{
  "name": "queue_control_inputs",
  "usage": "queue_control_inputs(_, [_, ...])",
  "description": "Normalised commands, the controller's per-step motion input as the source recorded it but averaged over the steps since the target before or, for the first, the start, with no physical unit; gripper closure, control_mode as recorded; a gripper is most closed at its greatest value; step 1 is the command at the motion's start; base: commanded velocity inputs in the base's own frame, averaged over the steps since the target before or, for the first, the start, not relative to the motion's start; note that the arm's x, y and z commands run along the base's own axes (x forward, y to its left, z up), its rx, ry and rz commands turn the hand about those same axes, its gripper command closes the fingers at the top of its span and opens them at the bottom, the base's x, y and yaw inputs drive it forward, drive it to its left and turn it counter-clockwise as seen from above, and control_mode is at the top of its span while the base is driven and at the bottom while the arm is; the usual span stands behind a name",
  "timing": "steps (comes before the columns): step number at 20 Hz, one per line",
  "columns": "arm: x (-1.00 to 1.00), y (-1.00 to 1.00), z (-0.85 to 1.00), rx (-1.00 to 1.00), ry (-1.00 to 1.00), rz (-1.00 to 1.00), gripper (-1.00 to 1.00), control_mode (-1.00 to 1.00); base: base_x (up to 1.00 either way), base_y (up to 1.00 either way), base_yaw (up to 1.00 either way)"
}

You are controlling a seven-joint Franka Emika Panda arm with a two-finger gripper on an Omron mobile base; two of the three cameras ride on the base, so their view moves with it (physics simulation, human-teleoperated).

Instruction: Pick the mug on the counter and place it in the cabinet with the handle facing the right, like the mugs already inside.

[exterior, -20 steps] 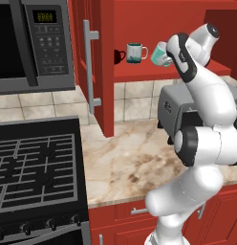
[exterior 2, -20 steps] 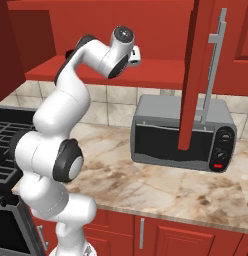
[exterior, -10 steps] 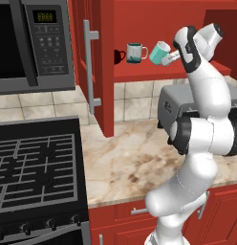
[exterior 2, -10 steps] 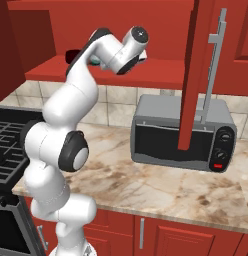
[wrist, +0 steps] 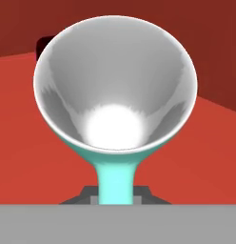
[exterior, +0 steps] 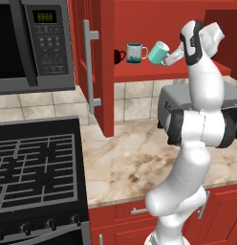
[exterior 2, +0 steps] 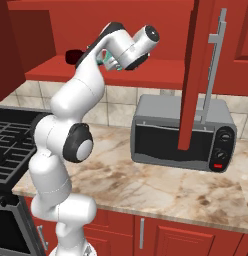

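Note:
The mint-teal mug (exterior: pixel 157 53) hangs tilted above the red shelf of the cabinet (exterior: pixel 139 72), just right of the white-and-teal mug (exterior: pixel 134 52) and the black mug (exterior: pixel 119 56). My gripper (exterior: pixel 173 56) is shut on its handle, reaching in from the right. In the hand view the mug's white interior (wrist: pixel 115 95) faces the camera, and the teal handle (wrist: pixel 115 178) runs down into my gripper (wrist: pixel 116 194). The black mug (wrist: pixel 43 44) peeks out behind the rim. From the right, my gripper (exterior 2: pixel 107 61) is over the shelf, with the mug mostly hidden behind the arm.
The open cabinet door with its long grey bar (exterior: pixel 91 67) hangs left of the shelf; the other door (exterior 2: pixel 196 75) hangs right. A grey toaster oven (exterior 2: pixel 181 135) sits on the beige counter (exterior: pixel 130 158). A black stove (exterior: pixel 34 172) and microwave (exterior: pixel 29 43) are at left.
The arm has swung the held mug leftward, further in over the shelf and closer to the white-and-teal mug. The wrist has turned with it.

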Motion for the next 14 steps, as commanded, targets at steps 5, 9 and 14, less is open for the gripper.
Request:
queue_control_inputs(5, [0.02, 0.0, 0.0, 0.0, 0.0, 0.15, 1.0, -1.0, 0.0, 0.0, 0.0])
queue_control_inputs(9, [0.0, 0.01, 0.0, 0.0, 0.0, 0.1, -1.0, -1.0, 0.0, 0.0, 0.0])
queue_control_inputs(14, [0.0, 0.0, 0.0, 0.0, 0.0, 0.08, -1.0, -1.0, 0.0, 0.0, 0.0])
